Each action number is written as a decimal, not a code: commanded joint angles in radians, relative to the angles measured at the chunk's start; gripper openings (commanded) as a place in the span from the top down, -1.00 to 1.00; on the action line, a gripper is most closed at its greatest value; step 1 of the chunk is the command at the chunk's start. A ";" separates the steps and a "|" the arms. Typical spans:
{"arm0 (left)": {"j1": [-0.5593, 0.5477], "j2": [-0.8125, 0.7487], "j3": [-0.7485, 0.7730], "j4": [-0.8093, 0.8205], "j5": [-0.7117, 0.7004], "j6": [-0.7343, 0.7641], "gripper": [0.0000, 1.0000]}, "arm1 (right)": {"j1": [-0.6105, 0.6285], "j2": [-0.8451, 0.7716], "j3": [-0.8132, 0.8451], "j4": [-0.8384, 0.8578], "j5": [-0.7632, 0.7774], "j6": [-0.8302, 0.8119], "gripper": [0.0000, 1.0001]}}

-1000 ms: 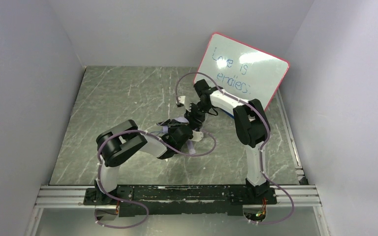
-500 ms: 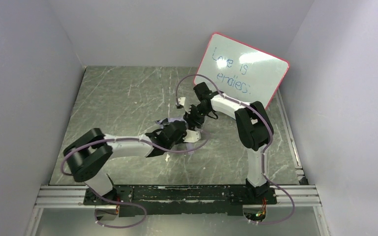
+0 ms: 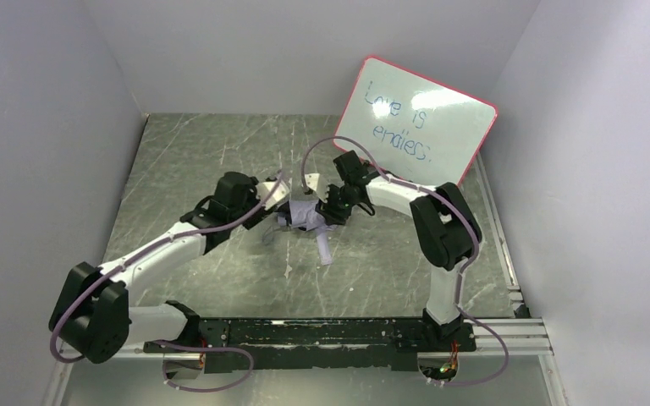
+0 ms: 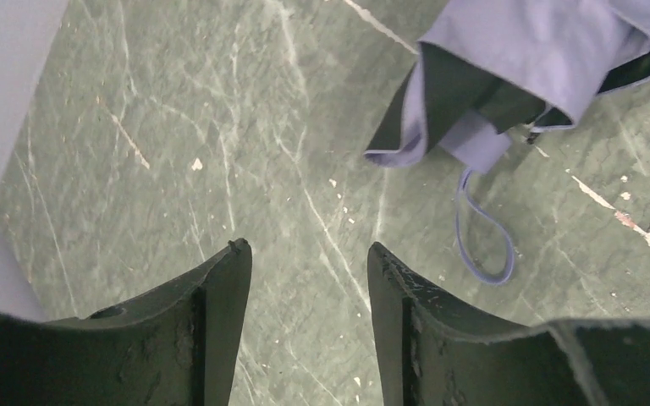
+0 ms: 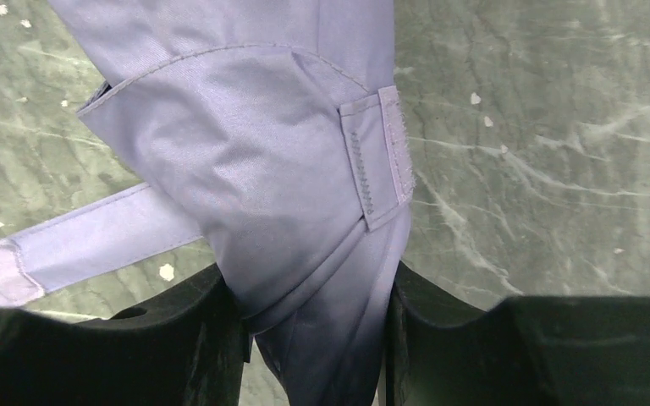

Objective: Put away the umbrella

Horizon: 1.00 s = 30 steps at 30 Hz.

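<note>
Lavender-purple folding umbrella point(image 3: 303, 213) lies crumpled and half-collapsed on a green marbled table point(image 3: 195, 161), its pale closing strap pointing toward the robot's bases. The right gripper point(image 3: 332, 208) reaches in from the umbrella's right side and is clamped on a gathered bunch of its fabric. The right wrist view shows the cloth pinched between two black fingers point(image 5: 212, 338), with a stitched fastening tab point(image 5: 381, 156) on the fabric and a flat closing strap point(image 5: 85, 233) trailing off to the left of the bundle. The left gripper point(image 3: 272, 200) hovers just left of the umbrella, touching nothing. In its wrist view its jaws stand apart and empty over the table, with the umbrella's black lining and a thin lavender cord loop point(image 4: 484, 245) beyond the fingertips, up and to the right. A whiteboard point(image 3: 419, 118) with blue handwriting leans behind the umbrella, to its right.
</note>
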 commanded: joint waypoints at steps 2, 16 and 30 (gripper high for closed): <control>0.111 -0.040 0.044 -0.072 0.225 -0.085 -0.19 | -0.003 -0.005 -0.190 0.212 0.289 -0.084 0.58; 0.136 0.275 0.450 -0.246 0.542 -0.100 -0.53 | 0.110 -0.108 -0.465 0.569 0.480 -0.121 0.59; 0.135 0.673 0.787 -0.563 0.835 0.126 -0.87 | 0.145 -0.118 -0.533 0.627 0.491 -0.114 0.60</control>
